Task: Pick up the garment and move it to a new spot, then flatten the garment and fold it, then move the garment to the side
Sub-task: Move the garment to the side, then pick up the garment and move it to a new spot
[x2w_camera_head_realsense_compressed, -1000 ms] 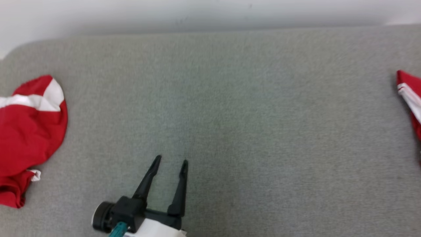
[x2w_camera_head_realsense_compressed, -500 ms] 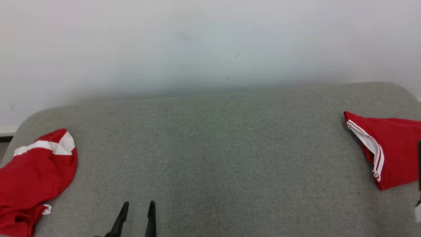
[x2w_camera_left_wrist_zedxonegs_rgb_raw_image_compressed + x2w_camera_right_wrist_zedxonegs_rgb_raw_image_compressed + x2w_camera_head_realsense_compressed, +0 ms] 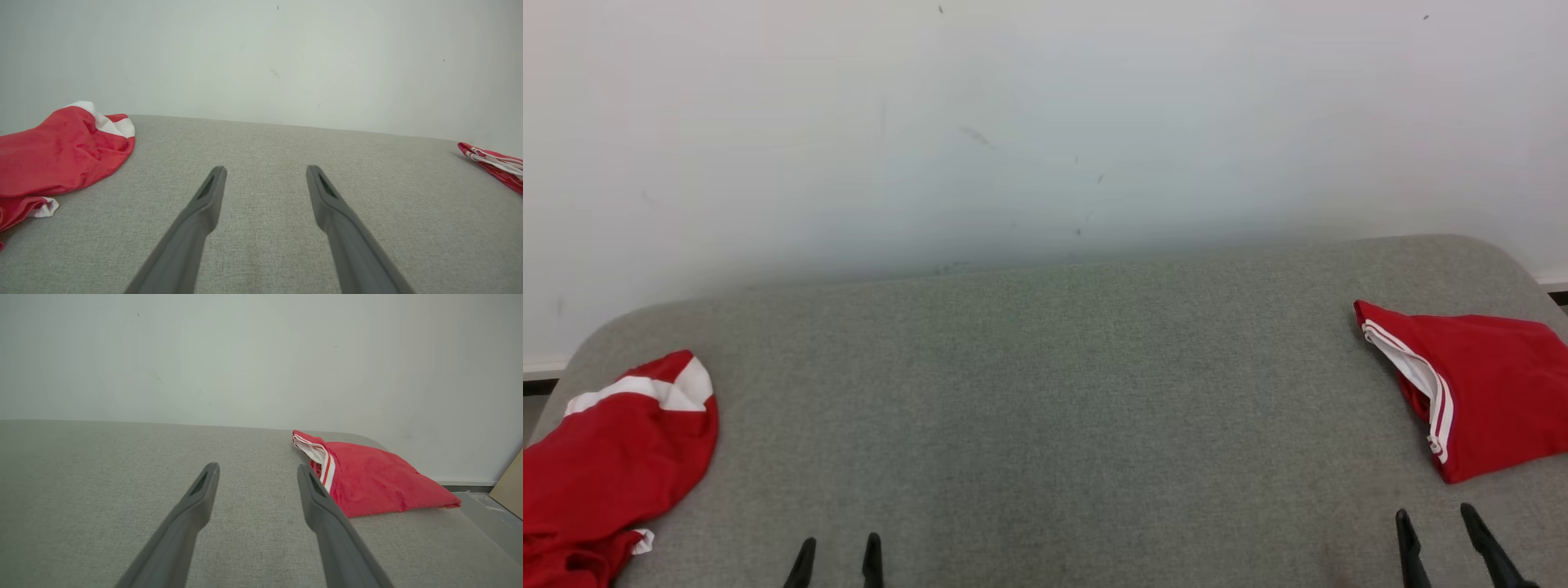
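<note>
**Head camera tips up; both grippers empty, pick-up not begun**

Since a second ago the head camera has tilted upward. The wall (image 3: pixel 1045 122) now takes the upper half of the head view, and the whole grey padded surface (image 3: pixel 1045 408) sits lower in the picture. That shift belongs to the camera, not to the cloth. Of the left gripper (image 3: pixel 840 557), only the fingertips remain above the bottom edge, where its wrist also showed before.

At the far left lies the crumpled garment (image 3: pixel 613 457), red with a white band, bunched at the surface's left end with one part running out of the head view. It is well apart from the left gripper, whose fingers stand spread with nothing between them, low over plain grey fabric in the left wrist view.

The middle of the surface carries nothing.

Toward the right, the right gripper (image 3: pixel 1436 535) is likewise spread and empty. Just beyond it lies the folded garment (image 3: pixel 1494 392), red with white stripes along one edge, flat and squared at the right end.

By my reading, the folded garment looks finished and set aside, so the crumpled garment is probably the task's piece, and its pick-up is the step in hand. The next move would call for the left arm to swing left, come down on a raised fold and close there. It would then carry the cloth into the free middle, where there is room to flatten it.
</note>
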### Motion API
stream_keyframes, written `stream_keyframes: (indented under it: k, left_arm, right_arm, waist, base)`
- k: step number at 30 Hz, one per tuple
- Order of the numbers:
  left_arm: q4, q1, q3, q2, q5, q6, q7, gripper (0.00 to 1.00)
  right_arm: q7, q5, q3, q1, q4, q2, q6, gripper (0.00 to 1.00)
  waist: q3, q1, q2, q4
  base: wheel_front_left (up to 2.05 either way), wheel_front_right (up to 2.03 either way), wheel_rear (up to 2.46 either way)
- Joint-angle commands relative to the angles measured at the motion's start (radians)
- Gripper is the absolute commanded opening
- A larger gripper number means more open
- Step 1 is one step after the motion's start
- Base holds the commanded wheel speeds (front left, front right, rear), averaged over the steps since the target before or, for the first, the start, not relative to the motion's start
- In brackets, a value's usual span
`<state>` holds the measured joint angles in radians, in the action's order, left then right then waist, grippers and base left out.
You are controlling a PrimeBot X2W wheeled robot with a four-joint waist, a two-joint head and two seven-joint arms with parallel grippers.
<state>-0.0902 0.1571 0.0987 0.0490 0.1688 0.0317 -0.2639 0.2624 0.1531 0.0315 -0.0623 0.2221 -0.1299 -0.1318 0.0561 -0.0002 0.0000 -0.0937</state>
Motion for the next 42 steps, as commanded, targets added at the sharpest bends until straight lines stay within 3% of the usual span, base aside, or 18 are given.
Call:
stream_keyframes:
  k: [1, 18, 22, 34, 42]
  left_arm:
    - [-0.004, 0.015, -0.003, 0.003, 0.010, 0.002, 0.000, 1.00]
    - [-0.003, -0.004, 0.002, 0.003, 0.000, 0.001, 0.000, 1.00]
    - [-0.009, -0.012, 0.007, 0.004, -0.008, -0.002, 0.000, 1.00]
    - [-0.013, 0.037, -0.018, 0.003, -0.022, -0.014, 0.000, 1.00]
    - [0.003, 0.032, -0.051, 0.003, -0.007, -0.021, 0.000, 1.00]
  right_arm:
    - [0.003, -0.010, -0.003, -0.022, -0.005, 0.005, 0.002, 1.00]
    - [0.003, -0.011, -0.017, -0.046, 0.006, 0.053, 0.002, 1.00]
    - [0.003, 0.000, -0.028, -0.056, 0.009, 0.054, 0.002, 1.00]
    - [0.003, 0.019, -0.108, -0.050, 0.036, 0.072, 0.002, 1.00]
    - [0.003, 0.025, -0.148, -0.024, 0.054, 0.076, 0.002, 1.00]
  waist:
    - [0.003, 0.0002, 0.0000, 0.000]
    - [-0.002, 0.0002, 0.0000, 0.033]
    - [-0.001, 0.0002, 0.0000, 0.089]
    - [0.026, 0.0002, 0.0000, 0.359]
    - [0.009, 0.0002, 0.0000, 0.413]
  base:
    - [0.00, 0.00, 0.00]
    - [0.00, 0.00, 0.00]
    - [0.00, 0.00, 0.00]
    - [0.00, 0.00, 0.00]
    - [0.00, 0.00, 0.00]
